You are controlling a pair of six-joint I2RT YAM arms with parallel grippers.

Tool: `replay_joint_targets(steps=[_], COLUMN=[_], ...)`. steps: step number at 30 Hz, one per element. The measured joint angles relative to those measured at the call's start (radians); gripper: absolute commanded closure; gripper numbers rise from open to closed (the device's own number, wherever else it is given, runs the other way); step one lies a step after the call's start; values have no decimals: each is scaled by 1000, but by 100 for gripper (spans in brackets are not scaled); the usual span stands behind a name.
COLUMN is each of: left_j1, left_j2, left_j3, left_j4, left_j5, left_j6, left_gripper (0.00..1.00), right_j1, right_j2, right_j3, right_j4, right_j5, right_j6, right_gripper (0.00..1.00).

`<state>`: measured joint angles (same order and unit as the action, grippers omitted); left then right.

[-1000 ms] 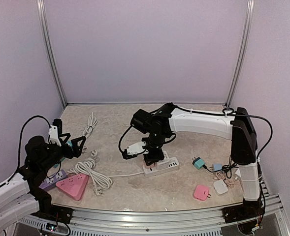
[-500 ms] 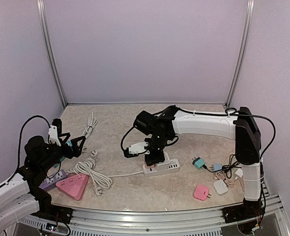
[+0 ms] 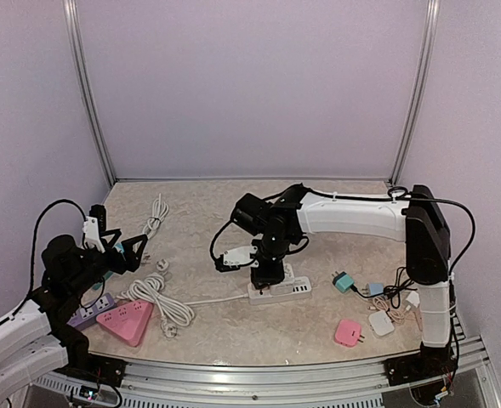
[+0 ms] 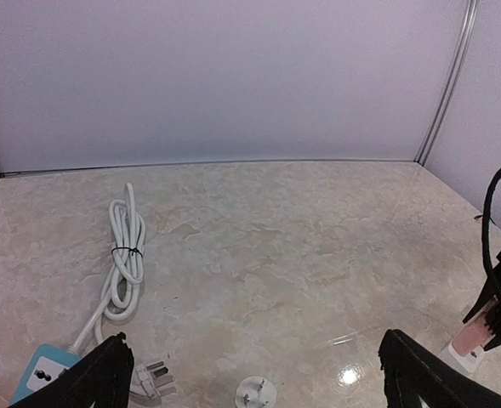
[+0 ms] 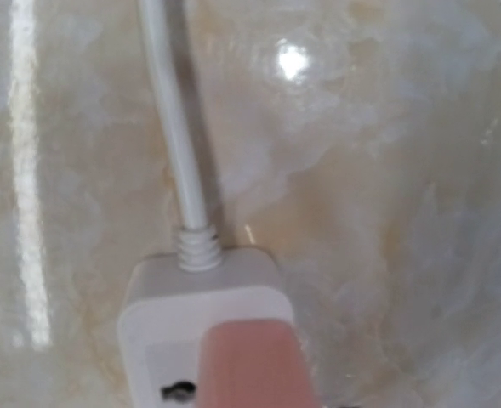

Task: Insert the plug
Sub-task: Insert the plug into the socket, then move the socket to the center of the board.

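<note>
top view: two arms over a marbled counter (image 3: 233,327). the right arm reaches leftward across the middle, and the right gripper (image 3: 265,274) points down onto the left end of a white power strip (image 3: 278,290). the right wrist view, close and blurred, shows the pink plug (image 5: 254,365) standing on the face of that strip at the end where the strip's white cord (image 5: 175,127) enters, with one socket slot visible just beside the plug; whether the pins are fully seated cannot be told. the fingers of the right gripper do not appear in its own view, and from above it cannot be told whether the jaws clasp the plug or stand free of it. the left gripper (image 4: 254,361) hovers above the left side of the counter with its jaws spread wide and nothing between them. near it lie a coiled white cable (image 3: 152,293), a pink triangular socket block (image 3: 127,321), a purple strip (image 3: 93,310) and a tied white cord bundle (image 4: 124,255). to the right of the white power strip, well apart from it, lie a teal adapter (image 3: 344,281), a pink adapter (image 3: 349,332) and a white adapter (image 3: 380,323)
</note>
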<state>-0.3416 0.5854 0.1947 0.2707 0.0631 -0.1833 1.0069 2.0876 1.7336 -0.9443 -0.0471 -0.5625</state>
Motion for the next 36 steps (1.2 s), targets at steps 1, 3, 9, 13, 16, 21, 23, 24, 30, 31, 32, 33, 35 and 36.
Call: replay_joint_targets(steps=[1, 3, 9, 13, 16, 21, 23, 24, 30, 31, 32, 33, 35, 36], left_j1=[0, 0, 0, 0, 0, 0, 4, 8, 71, 84, 94, 104, 122, 131], left_j2=[-1, -3, -3, -3, -3, -8, -13, -17, -60, -68, -76, -84, -100, -108], left_j3=[0, 0, 0, 0, 0, 0, 0, 0, 0, 0, 0, 0, 0, 0], left_j4=[0, 2, 6, 6, 6, 6, 6, 6, 5, 5, 5, 5, 5, 5], left_j5=[0, 0, 0, 0, 0, 0, 0, 0, -2, -3, -5, -5, -4, -4], left_j6=[0, 0, 0, 0, 0, 0, 1, 1, 3, 3, 3, 3, 3, 4], left_gripper=[1, 1, 1, 1, 1, 1, 1, 1, 1, 1, 1, 1, 1, 1], right_j1=[1, 3, 5, 11, 23, 80, 112, 122, 147, 146, 143, 143, 139, 138], right_j2=[8, 18, 17, 10, -10, -55, -40, -19, 179, 203, 228, 248, 283, 296], right_j3=[7, 18, 54, 96, 133, 141, 154, 173, 284, 290, 296, 298, 313, 320], right_j4=[-6, -12, 2, 15, 27, 74, 67, 58, 18, 13, 10, 8, 1, -1], right_j5=[1, 2, -14, -32, -48, -27, -14, -7, 46, 49, 52, 54, 60, 61], right_j6=[3, 8, 21, 33, 46, 76, 88, 97, 150, 156, 161, 164, 166, 167], right_gripper=[48, 31, 6, 0, 5, 39, 42, 41, 43, 44, 44, 46, 50, 53])
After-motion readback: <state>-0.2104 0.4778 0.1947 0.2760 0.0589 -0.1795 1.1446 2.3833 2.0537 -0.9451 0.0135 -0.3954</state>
